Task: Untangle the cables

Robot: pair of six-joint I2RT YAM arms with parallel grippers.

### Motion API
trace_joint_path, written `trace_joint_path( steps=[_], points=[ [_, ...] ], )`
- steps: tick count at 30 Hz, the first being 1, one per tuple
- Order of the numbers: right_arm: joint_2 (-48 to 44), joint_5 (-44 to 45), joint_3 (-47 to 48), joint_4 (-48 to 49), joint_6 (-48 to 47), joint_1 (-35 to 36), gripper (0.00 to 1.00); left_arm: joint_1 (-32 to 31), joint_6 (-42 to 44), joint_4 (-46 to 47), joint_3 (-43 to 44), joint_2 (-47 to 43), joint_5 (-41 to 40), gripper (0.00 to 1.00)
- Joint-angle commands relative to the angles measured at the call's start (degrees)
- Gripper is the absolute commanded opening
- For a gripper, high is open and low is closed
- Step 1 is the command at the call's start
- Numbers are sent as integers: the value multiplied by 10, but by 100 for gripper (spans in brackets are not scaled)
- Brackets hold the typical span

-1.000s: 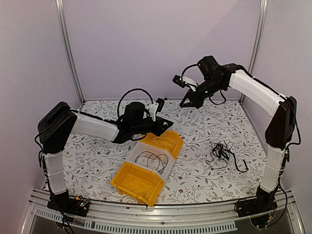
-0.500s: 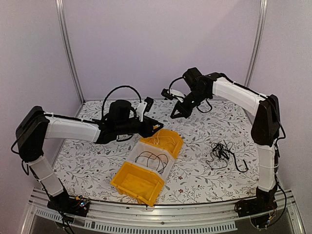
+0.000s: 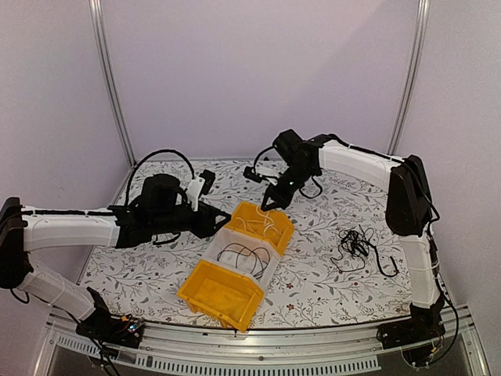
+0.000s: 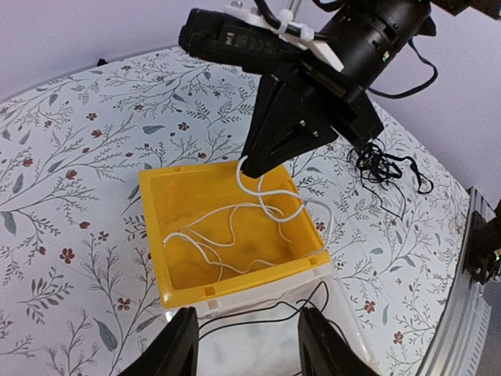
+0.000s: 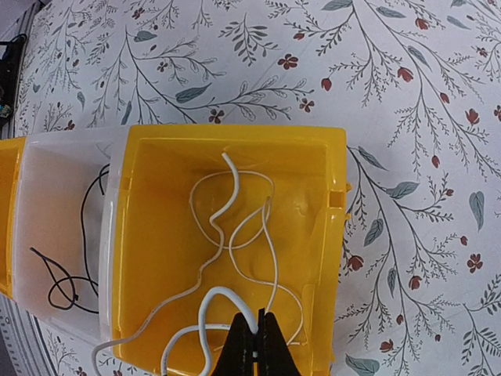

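**Top view.** The right gripper (image 3: 273,203) hangs over the far yellow bin (image 3: 275,235), shut on a white cable (image 3: 264,222) that drops straight down into that bin. The left gripper (image 3: 210,222) sits just beside the same bin on its left side, raised over the table (image 3: 149,262). The black tangle (image 3: 356,244) lies on the table to the right, well apart from both grippers, nearer the right arm's base. The clear bin (image 3: 270,262) holds a loose black cable. The near yellow bin (image 3: 205,301) looks bare.

**Left wrist.** The left gripper (image 4: 249,348) is part open with nothing between its fingers, aimed across the clear bin toward the far yellow bin (image 4: 153,204). The white cable (image 4: 252,188) runs from the right gripper's tip down to loose loops on the bin floor.

**Right wrist.** The right gripper's fingers (image 5: 254,337) pinch the white cable (image 5: 232,180) at the bin's near wall. The cable runs away from the gripper along the bin floor.

**Judgement.** Releasing would leave this cable in the bin. The right arm is better placed for the tangle.
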Motion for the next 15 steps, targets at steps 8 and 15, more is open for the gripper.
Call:
trace_joint_path(
  steps=[8,15],
  points=[
    [82,6,78,29,12,13,0,4,-58,-28,-33,-91,-68,47],
    [111,30,85,47,-6,26,0,4,-67,-47,-36,-117,-97,47]
  ],
)
